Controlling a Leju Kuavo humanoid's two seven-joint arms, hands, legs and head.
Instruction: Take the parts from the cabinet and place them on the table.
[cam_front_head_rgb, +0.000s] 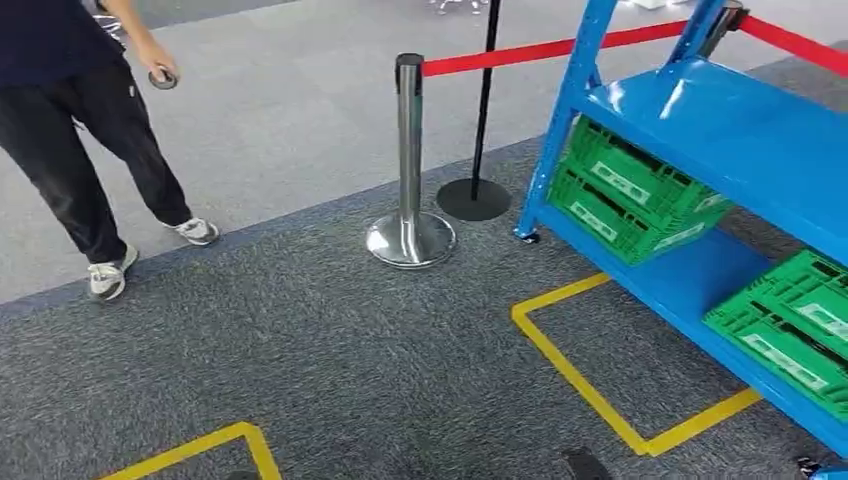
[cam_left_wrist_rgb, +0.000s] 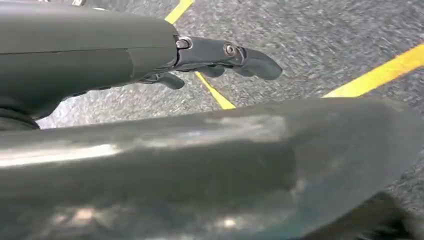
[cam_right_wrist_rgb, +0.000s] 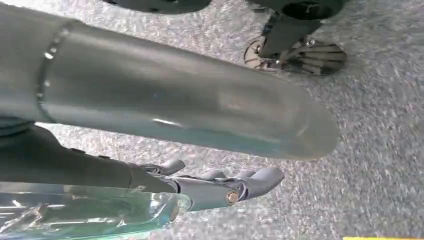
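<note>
A: Where's the cabinet w/ the parts?

B: Right side from where the robot looks. Blue metal shelf rack (cam_front_head_rgb: 700, 130), on castors. Green plastic crates (cam_front_head_rgb: 625, 190) sit stacked on its lower shelf, near the blue corner post, and more green crates (cam_front_head_rgb: 790, 330) sit further along the same shelf. Can't tell what's inside them, too small to see.

A: Robot's hands?

B: Left hand (cam_left_wrist_rgb: 220, 60) hangs over the grey carpet (cam_front_head_rgb: 330, 350), fingers (cam_left_wrist_rgb: 250, 62) stretched out and a bit apart, nothing in them. Right hand (cam_right_wrist_rgb: 225, 187) the same: fingers extended, loosely spread, holding nothing, grey carpet beneath. Neither one touches the rack.

A: Floor markings?

B: Yellow tape outline (cam_front_head_rgb: 590, 380) on the carpet just in front of the rack's lower shelf, and another yellow tape corner (cam_front_head_rgb: 215, 445) nearer the robot, to the left. Yellow lines also run under the left hand in its wrist view.

A: Anything else around?

B: Chrome stanchion post (cam_front_head_rgb: 410, 160) w/ a round base stands left of the rack, red belt (cam_front_head_rgb: 530, 50) stretched from its top toward the rack. A black post (cam_front_head_rgb: 487, 110) w/ a flat black disc base behind it. A person (cam_front_head_rgb: 70, 120) in dark clothes and pale trainers stands far left, on the lighter floor strip, w/ a small dark round object (cam_front_head_rgb: 163, 78) in one hand.
</note>
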